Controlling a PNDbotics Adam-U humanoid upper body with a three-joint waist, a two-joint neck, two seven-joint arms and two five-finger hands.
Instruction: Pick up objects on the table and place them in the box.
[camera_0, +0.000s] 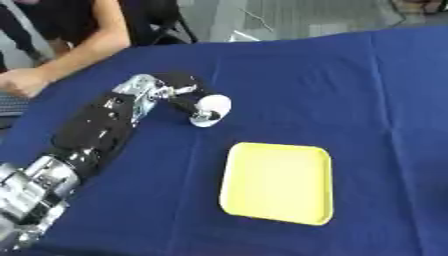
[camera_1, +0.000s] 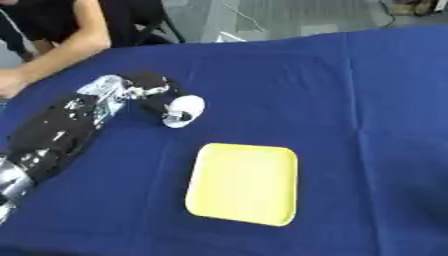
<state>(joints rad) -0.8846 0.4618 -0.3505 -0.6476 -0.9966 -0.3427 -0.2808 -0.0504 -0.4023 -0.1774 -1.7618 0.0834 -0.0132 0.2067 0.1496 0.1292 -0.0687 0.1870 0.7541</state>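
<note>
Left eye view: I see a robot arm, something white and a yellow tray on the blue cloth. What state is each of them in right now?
Left hand: fingers open at the white object, over the cloth.
White object: round, on the cloth at the left hand, up and left of the tray, not in it.
Yellow tray: lying flat on the cloth, nothing in it.
Blue cloth: spread over the table, slightly creased.
Right hand: not in view.

White object (camera_0: 213, 107) blurred — perhaps round.
</note>
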